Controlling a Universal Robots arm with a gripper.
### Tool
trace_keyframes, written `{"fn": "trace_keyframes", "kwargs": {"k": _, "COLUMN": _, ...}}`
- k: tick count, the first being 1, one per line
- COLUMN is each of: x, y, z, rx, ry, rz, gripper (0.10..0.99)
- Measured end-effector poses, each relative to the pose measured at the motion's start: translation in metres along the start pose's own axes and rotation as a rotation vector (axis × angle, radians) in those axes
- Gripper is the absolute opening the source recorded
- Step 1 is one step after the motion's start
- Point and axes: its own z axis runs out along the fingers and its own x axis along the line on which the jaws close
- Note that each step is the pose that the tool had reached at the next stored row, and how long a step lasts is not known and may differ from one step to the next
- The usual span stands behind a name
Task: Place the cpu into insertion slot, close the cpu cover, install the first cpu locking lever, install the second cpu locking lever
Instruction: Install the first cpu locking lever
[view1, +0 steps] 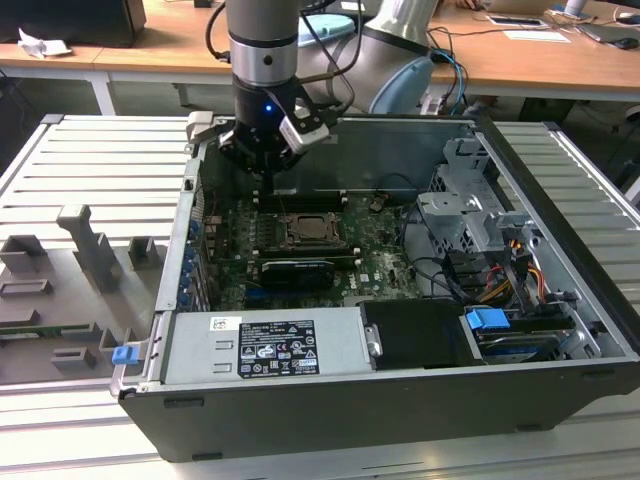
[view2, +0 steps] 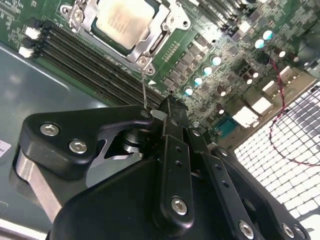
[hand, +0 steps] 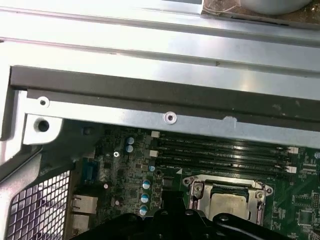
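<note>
Now the gripper (view1: 268, 160) hangs above the green board (view2: 235, 55), fingers pressed together with nothing pinched between them. Just beyond its fingertips (view2: 170, 107), the cpu (view2: 122, 22) lies in the insertion slot (view2: 150, 42), framed by the silvery cpu cover (view2: 165, 22); memory slots (view2: 90, 65) run beside it.

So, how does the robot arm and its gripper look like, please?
The arm is a silver-grey tube with a dark band and black cables running beside it. A small blue light glows on the black wrist. The gripper is matte black, with rounded linkage plates held by silver screws and narrow black fingers.
</note>
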Motion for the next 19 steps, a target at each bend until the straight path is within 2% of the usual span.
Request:
{"fn": "trace_keyframes", "kwargs": {"k": 3, "x": -0.0038, "y": 0.0022, "z": 0.0015, "rx": 0.0, "ry": 0.0, "rz": 0.0, "gripper": 0.106}}
{"fn": "trace_keyframes", "kwargs": {"k": 8, "x": -0.018, "y": 0.0036, "z": 0.0033, "rx": 0.0, "ry": 0.0, "rz": 0.0, "gripper": 0.106}}
{"fn": "trace_keyframes", "kwargs": {"k": 10, "x": -0.0261, "y": 0.003, "z": 0.0039, "rx": 0.0, "ry": 0.0, "rz": 0.0, "gripper": 0.106}}
{"fn": "trace_keyframes", "kwargs": {"k": 12, "x": -0.04, "y": 0.0017, "z": 0.0056, "rx": 0.001, "ry": -0.0001, "rz": 0.002, "gripper": 0.106}}
{"fn": "trace_keyframes", "kwargs": {"k": 16, "x": -0.057, "y": -0.0004, "z": 0.0089, "rx": -0.001, "ry": -0.0003, "rz": 0.006, "gripper": 0.106}}
{"fn": "trace_keyframes", "kwargs": {"k": 17, "x": -0.0576, "y": -0.0005, "z": 0.009, "rx": -0.007, "ry": -0.0009, "rz": 0.008, "gripper": 0.106}}
{"fn": "trace_keyframes", "kwargs": {"k": 18, "x": -0.0579, "y": -0.0005, "z": 0.0093, "rx": -0.019, "ry": -0.0022, "rz": 0.01, "gripper": 0.106}}
{"fn": "trace_keyframes", "kwargs": {"k": 19, "x": -0.0583, "y": -0.0007, "z": 0.0098, "rx": -0.038, "ry": -0.0044, "rz": 0.015, "gripper": 0.106}}
